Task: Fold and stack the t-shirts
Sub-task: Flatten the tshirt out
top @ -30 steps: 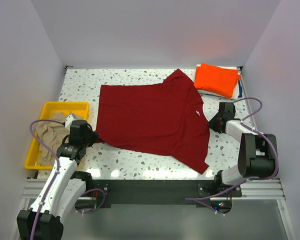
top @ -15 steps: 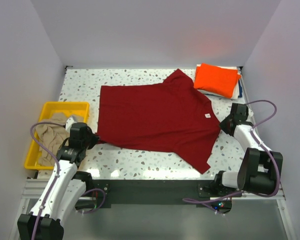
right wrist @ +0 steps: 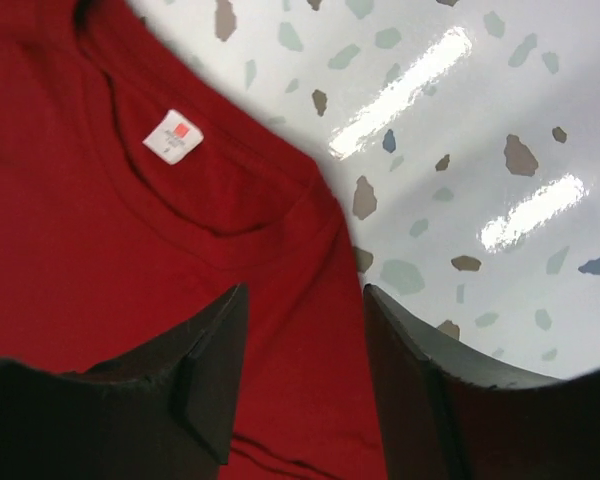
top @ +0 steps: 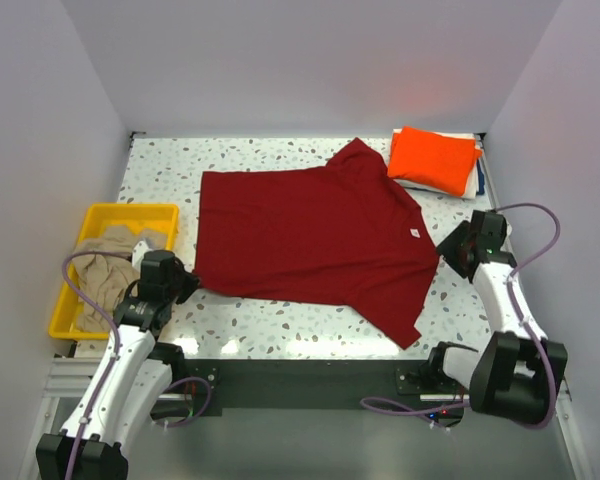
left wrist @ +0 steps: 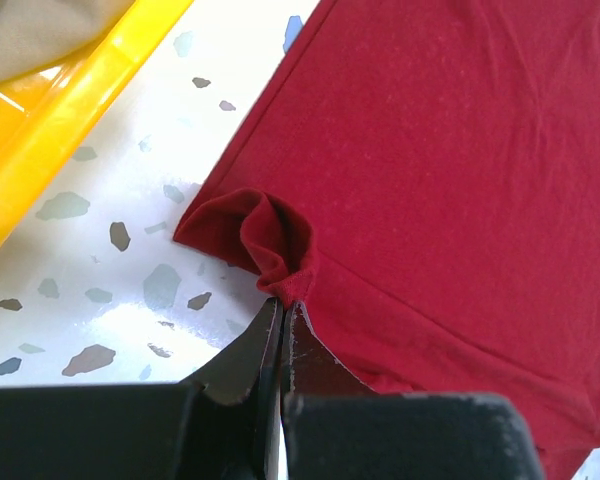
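Slippage is my chief worry. My left claw (left wrist: pixel 283 305) is pinched shut on only a small bunched fold at the corner of the dark red t-shirt (top: pixel 310 235), the corner nearest the yellow tray (top: pixel 120 211). With so little cloth between the fingers, I judge that a quick pull could tear it free.

My right claw (right wrist: pixel 302 295) stands about half open and holds nothing. Its fingers straddle the shoulder seam near the neck label (right wrist: pixel 173 136), on the side of the shirt farthest from the tray. If it closes too shallow it may catch one layer only, and lifting with uneven grips would drag the shirt askew or wrinkle it.

The red shirt lies spread flat on the tabletop (top: pixel 280 320), its hem just beside the tray. The beige t-shirt (top: pixel 100 265) sits crumpled inside the tray. The orange t-shirt (top: pixel 435 158) lies folded well apart from the tray, beyond the red one.

My left arm reaches forward low alongside the tray, with its wrist turned toward the shirt. My right arm is bent at the elbow, and its claw points in at the collar.
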